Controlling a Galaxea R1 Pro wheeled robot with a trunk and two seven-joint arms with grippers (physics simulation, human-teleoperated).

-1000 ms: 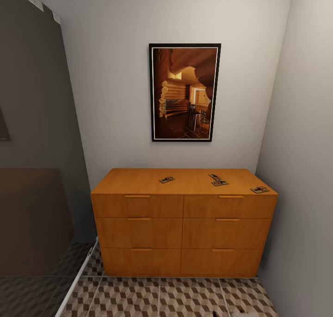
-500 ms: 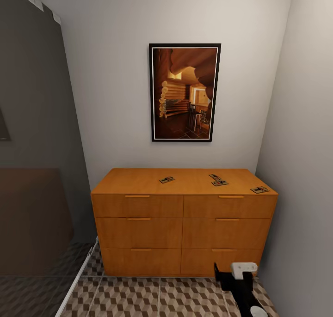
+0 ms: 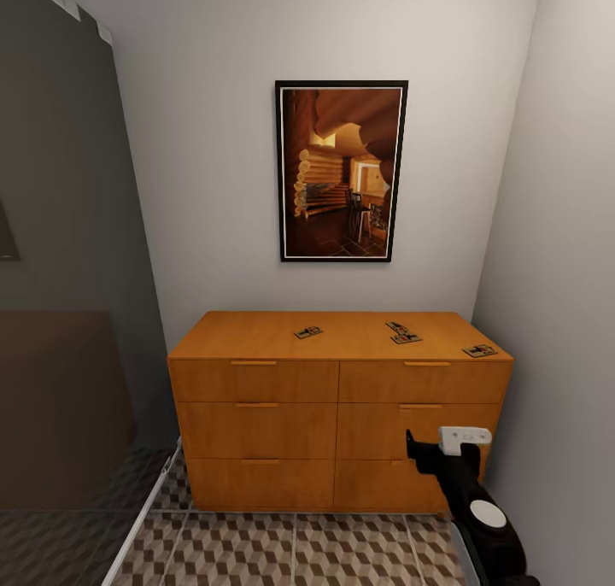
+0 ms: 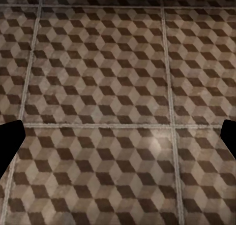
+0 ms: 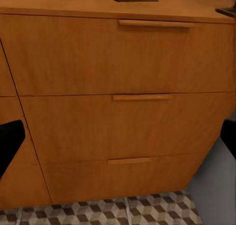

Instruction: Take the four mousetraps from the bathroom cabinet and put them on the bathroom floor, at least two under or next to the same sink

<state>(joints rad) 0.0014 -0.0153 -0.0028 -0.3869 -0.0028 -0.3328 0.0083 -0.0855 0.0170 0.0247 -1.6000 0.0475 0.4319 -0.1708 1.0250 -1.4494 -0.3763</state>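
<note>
Mousetraps lie on the top of the cabinet (image 3: 340,407), four of them, all flat and very small against the wide wooden surface. One mousetrap (image 3: 308,332) sits alone near the middle. Two more (image 3: 402,332) lie close together, perhaps touching, toward the right. The last one (image 3: 479,350) rests near the right front corner, close to the edge.

Each trap looks like a thin stiff plate with fine wire parts on it. I judge them light and rigid, so they will not bend, but they are low (almost no height above the wood), and a claw coming from above has little to hold. It seems best to pinch across the short sides of the plate, with the fingers touching the wood. The wire parts look delicate and may slip or spring, so I would not take hold there. The trap near the corner could be pushed off the edge by a careless touch.

The right claw (image 3: 439,442) hangs in front of the lower right drawers, below the cabinet top, and holds nothing. In the right wrist view its dark finger tips (image 5: 10,141) stand far apart, so it is open. The left claw points down at the bathroom floor (image 4: 98,87), and its finger tips (image 4: 9,141) are also wide apart and empty.
</note>
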